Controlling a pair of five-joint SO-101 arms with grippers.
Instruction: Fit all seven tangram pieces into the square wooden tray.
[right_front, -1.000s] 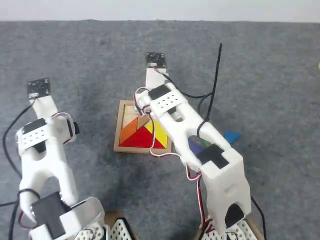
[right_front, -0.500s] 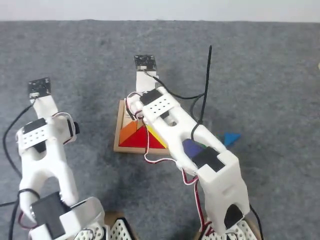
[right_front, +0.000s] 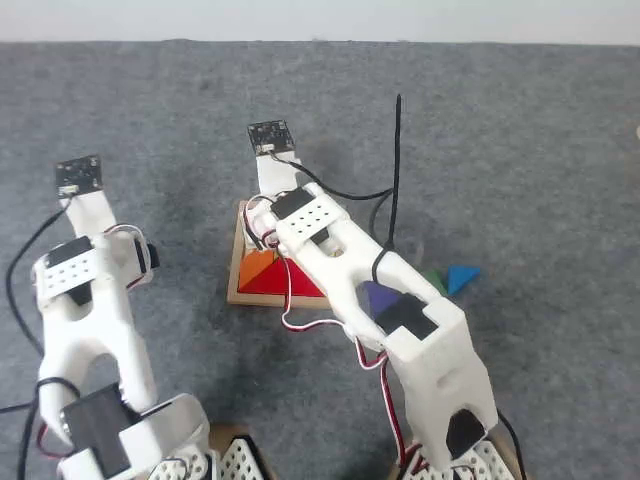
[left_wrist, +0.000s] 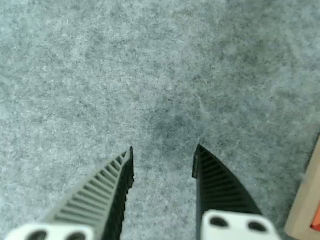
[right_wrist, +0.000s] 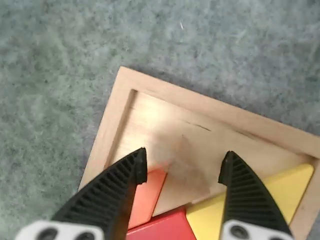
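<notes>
Square wooden tray (right_wrist: 107, 130): on the grey bench (right_front: 520, 130), holding orange piece (right_wrist: 150, 192), red triangle (right_front: 262, 283), yellow triangle (right_wrist: 245, 187).
Right jaws: part open, empty, hovering over the tray's bare corner.
Left jaws: open, empty, above bench near the tray.

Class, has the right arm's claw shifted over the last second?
Yes. In the high view the right claw swung leftward across the wooden tray, toward its left edge.

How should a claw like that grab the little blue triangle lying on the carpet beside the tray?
Probably straight down from above: the blue triangle lies flat on the carpet, so only its thin edges offer a hold. Pinch across two edges at the end pointing away from the green piece close beside it.
</notes>
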